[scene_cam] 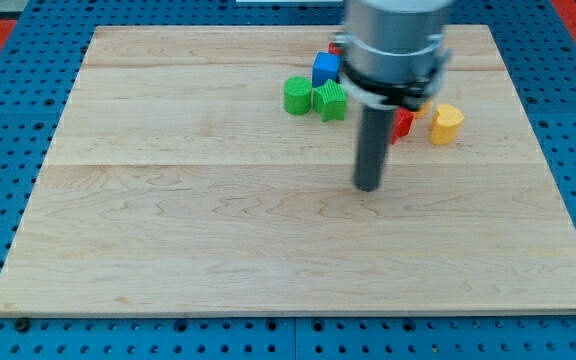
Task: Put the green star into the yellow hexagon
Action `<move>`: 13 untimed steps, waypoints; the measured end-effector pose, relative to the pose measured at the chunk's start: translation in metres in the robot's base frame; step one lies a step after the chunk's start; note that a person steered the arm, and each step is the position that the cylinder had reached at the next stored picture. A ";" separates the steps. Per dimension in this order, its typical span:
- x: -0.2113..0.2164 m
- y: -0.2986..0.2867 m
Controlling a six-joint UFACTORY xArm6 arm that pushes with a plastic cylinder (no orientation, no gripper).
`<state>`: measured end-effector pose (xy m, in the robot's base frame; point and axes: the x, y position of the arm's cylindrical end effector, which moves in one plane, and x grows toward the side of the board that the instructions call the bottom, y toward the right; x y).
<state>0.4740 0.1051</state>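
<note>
Bench [168, 250] is lying nearest you | my tip [368, 186] is sitting below green star [331, 100], green cylinder [297, 95] | yellow block [446, 122] is standing right | fingers: you're seeing none, only a rod gripping nothing

Green star [331, 100], yellow hexagon [446, 123]

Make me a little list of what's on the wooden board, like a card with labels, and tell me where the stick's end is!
board: wooden board on a blue pegboard
my tip: on bare wood, below the blocks, touching none
green blocks: two side by side, a round-edged one and the green star, up and to the view's left of my tip
blue block: just above the green star
red block: partly hidden behind the rod
yellow block: to the view's right of the red one
</note>
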 end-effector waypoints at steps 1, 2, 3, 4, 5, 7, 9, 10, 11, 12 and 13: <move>0.000 0.067; -0.001 0.130; -0.035 0.110; -0.042 0.096; -0.043 -0.026; -0.113 -0.108; -0.128 -0.054; -0.115 -0.040; -0.090 -0.029; -0.066 -0.008; -0.058 0.006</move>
<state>0.4160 0.1112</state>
